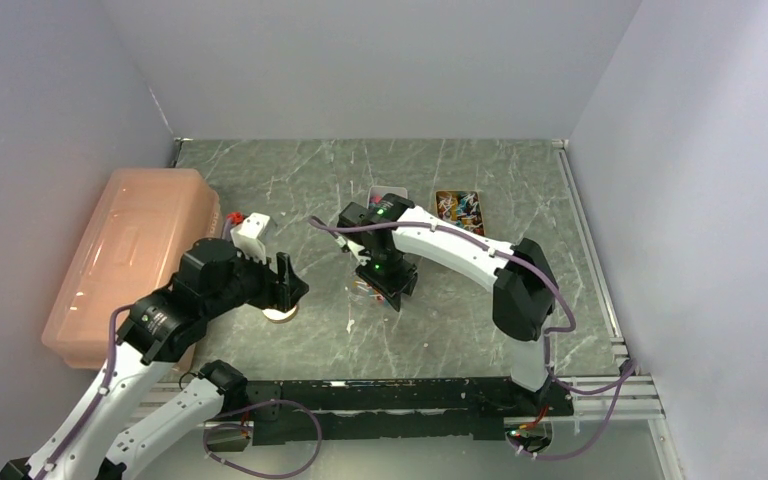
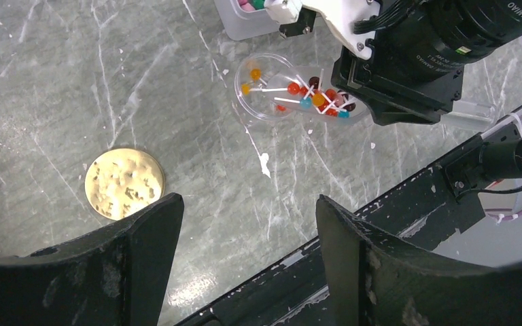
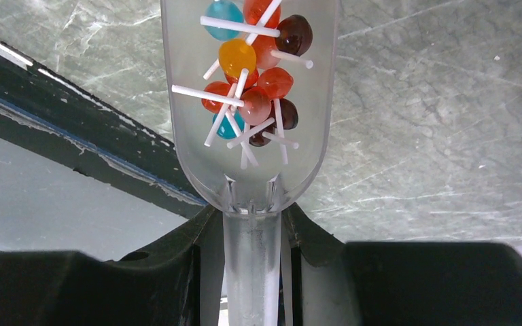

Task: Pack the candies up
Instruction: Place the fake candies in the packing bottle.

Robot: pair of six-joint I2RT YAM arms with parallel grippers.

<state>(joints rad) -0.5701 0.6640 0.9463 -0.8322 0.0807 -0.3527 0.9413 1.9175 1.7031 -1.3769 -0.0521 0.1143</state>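
The candies [image 3: 251, 75] are small round lollipops on white sticks, in orange, red, blue and dark brown. Several lie in a clear plastic scoop [image 3: 245, 163], and my right gripper [image 3: 251, 217] is shut on its handle. In the left wrist view the scoop [image 2: 319, 98] rests tilted over the rim of a clear round jar [image 2: 262, 87] that holds two orange candies. My left gripper [image 2: 245, 198] hangs open and empty above the table near the front rail. A gold lid [image 2: 124, 183] lies flat just beyond its left finger.
A large translucent pink box [image 1: 130, 260] fills the left side. A small clear bin of sweets [image 1: 387, 195] and a colourful packet [image 1: 458, 210] sit at the back middle. The black rail [image 1: 390, 395] runs along the near edge.
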